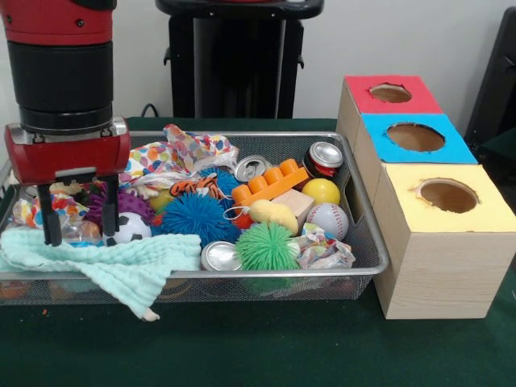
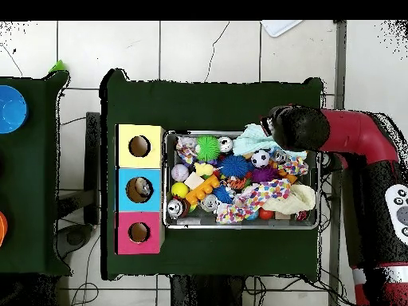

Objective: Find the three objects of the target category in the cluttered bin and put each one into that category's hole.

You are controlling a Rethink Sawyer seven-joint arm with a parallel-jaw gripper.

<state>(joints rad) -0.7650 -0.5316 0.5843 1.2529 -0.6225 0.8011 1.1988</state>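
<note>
The wire mesh bin (image 1: 266, 275) stands on the green table, full of toys; it also shows in the overhead view (image 2: 239, 225). My gripper (image 1: 81, 240) is low over the bin's left end, open, with its two black fingers (image 1: 52, 230) wide apart. A clear crinkly plastic container (image 1: 78, 230) with a bluish glint lies between them, half hidden by the mint cloth. I see no other clear containers. The blue-topped box's hole (image 1: 415, 137) is to the right of the bin; in the overhead view this hole (image 2: 139, 190) shows something pale inside.
A mint cloth (image 1: 113, 258) hangs over the bin's front rim. Silver cans (image 1: 220, 256) (image 1: 325, 156), dotted paper wads (image 1: 324, 251), a blue spiky ball (image 1: 196, 216) and a green one (image 1: 266, 246) fill the bin. Red-topped (image 1: 390, 93) and yellow-topped (image 1: 448, 196) boxes flank the blue one.
</note>
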